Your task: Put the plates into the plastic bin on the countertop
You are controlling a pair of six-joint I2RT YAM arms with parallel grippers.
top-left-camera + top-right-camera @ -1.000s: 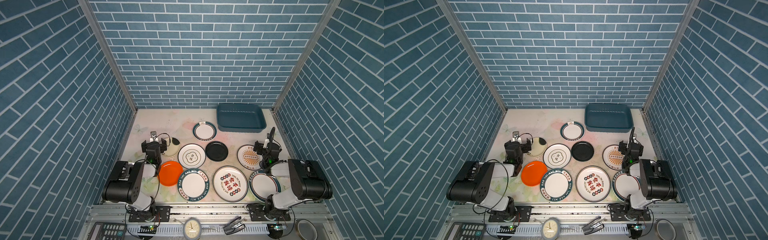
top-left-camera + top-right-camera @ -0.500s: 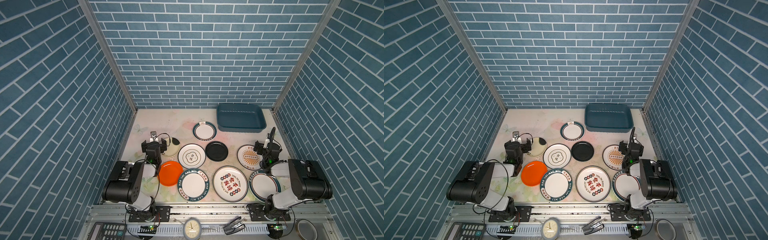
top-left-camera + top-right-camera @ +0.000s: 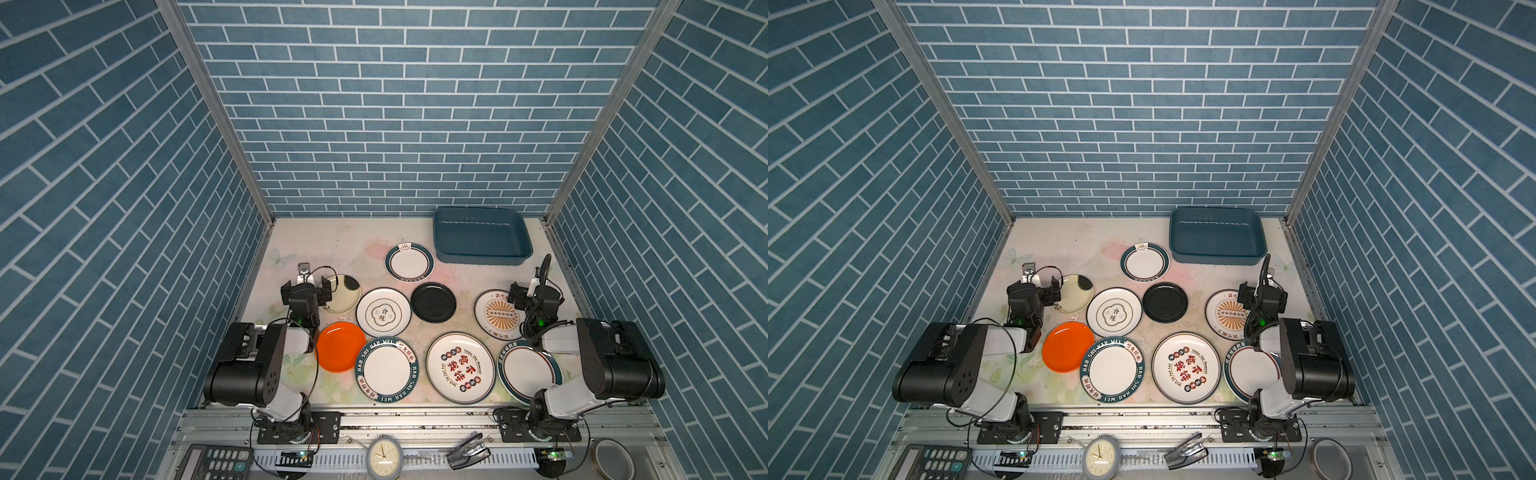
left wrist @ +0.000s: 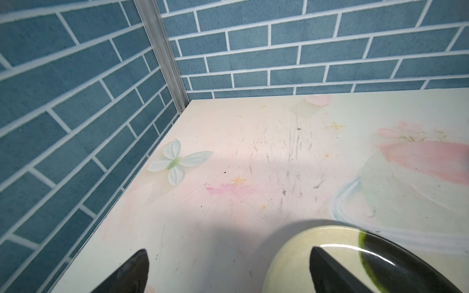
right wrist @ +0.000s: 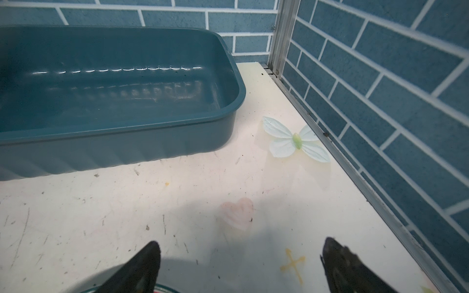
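Several plates lie flat on the countertop (image 3: pixel 316 245): an orange one (image 3: pixel 340 347), a black one (image 3: pixel 433 302), a cream one (image 3: pixel 345 297) and white printed ones such as the sunburst plate (image 3: pixel 494 313). The empty teal plastic bin (image 3: pixel 482 253) stands at the back right, also in the right wrist view as the bin (image 5: pixel 127 147). My left gripper (image 3: pixel 306 287) is open, one finger over the cream plate (image 4: pixel 291 266). My right gripper (image 3: pixel 534 293) is open at the sunburst plate's far edge (image 5: pixel 166 288). Neither holds anything.
Blue brick walls close in the back and both sides. In front of the countertop a metal rail carries a calculator (image 3: pixel 216 463), a round clock (image 3: pixel 384 457), a black stapler (image 3: pixel 467 446) and a tape ring (image 3: pixel 613 457). A teal-rimmed plate (image 3: pixel 409 262) lies beside the bin.
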